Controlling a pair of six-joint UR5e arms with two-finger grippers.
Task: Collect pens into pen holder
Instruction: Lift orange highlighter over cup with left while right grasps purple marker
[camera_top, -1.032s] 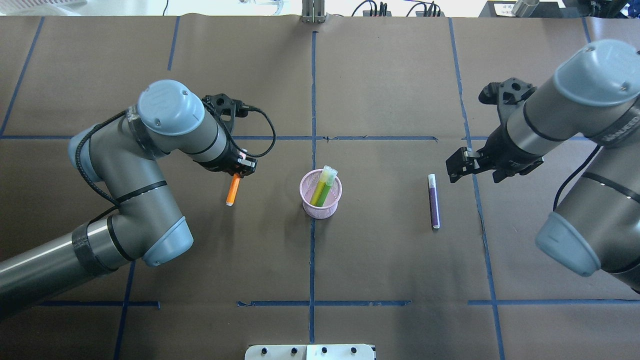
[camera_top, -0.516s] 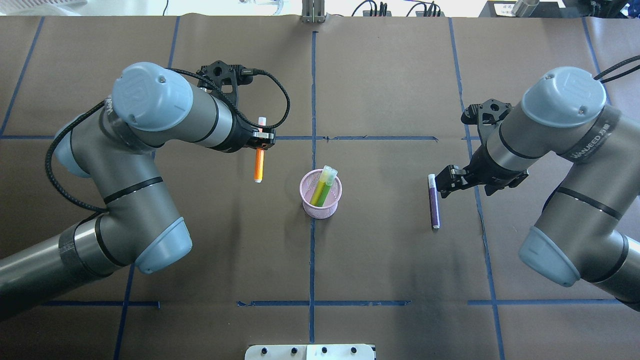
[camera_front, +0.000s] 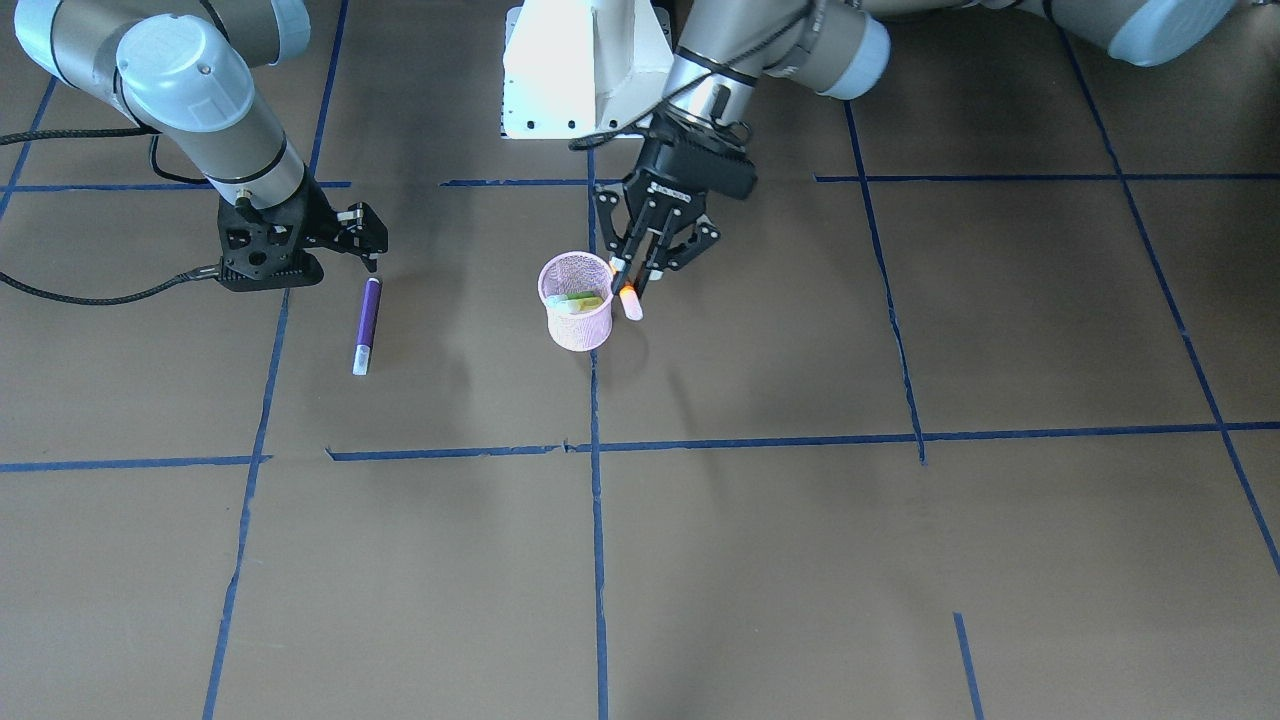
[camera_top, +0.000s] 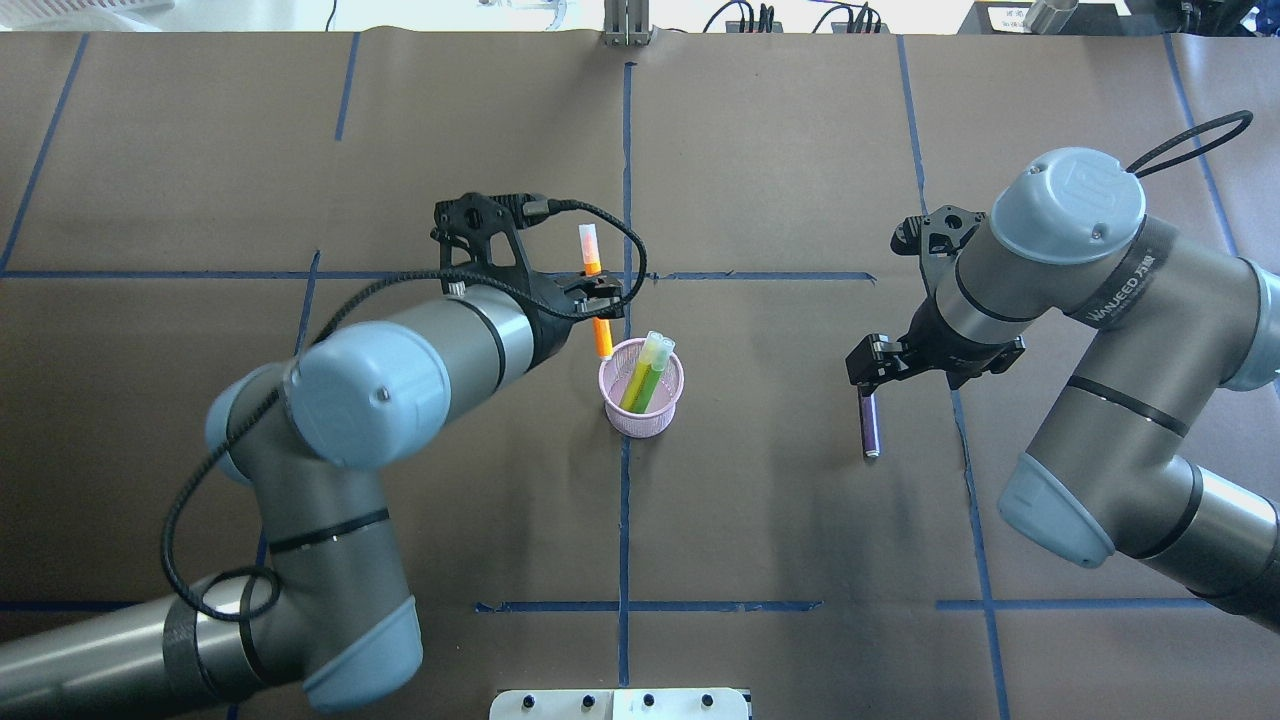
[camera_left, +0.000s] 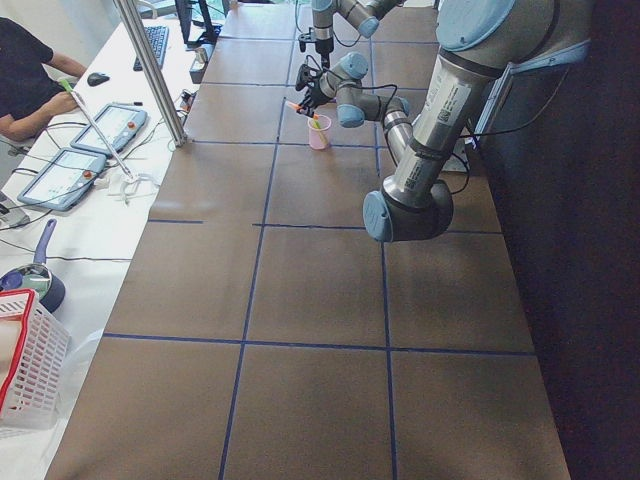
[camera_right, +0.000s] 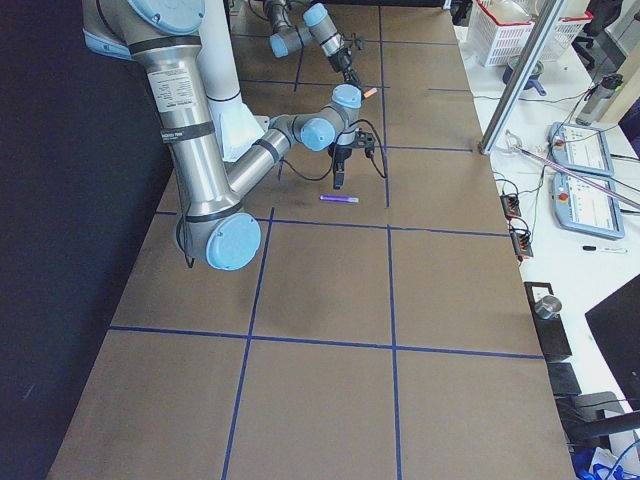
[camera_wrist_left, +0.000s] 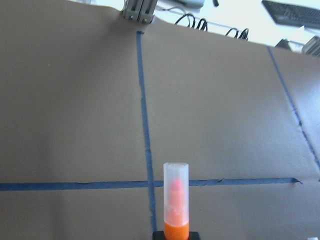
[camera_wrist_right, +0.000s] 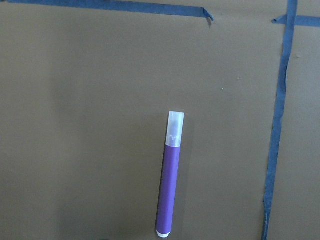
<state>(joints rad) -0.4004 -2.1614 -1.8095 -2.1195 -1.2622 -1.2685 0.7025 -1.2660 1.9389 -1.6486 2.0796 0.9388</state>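
Overhead exterior: orange pen (camera_top: 592, 262) runs up-frame, pale cap end topmost.

Overhead and front views opposed — shared pen holder (camera_top: 640, 421); wrist cameras close

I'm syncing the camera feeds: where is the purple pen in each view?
Front-facing: purple pen, left of centre.
Overhead: pen right of centre, top hidden.
Exterior left: cannot tell.
Exterior right: pen upper middle.
Left wrist: not in it.
Right wrist: pen lower centre.
Shared landmark: blue tape line alongside it.
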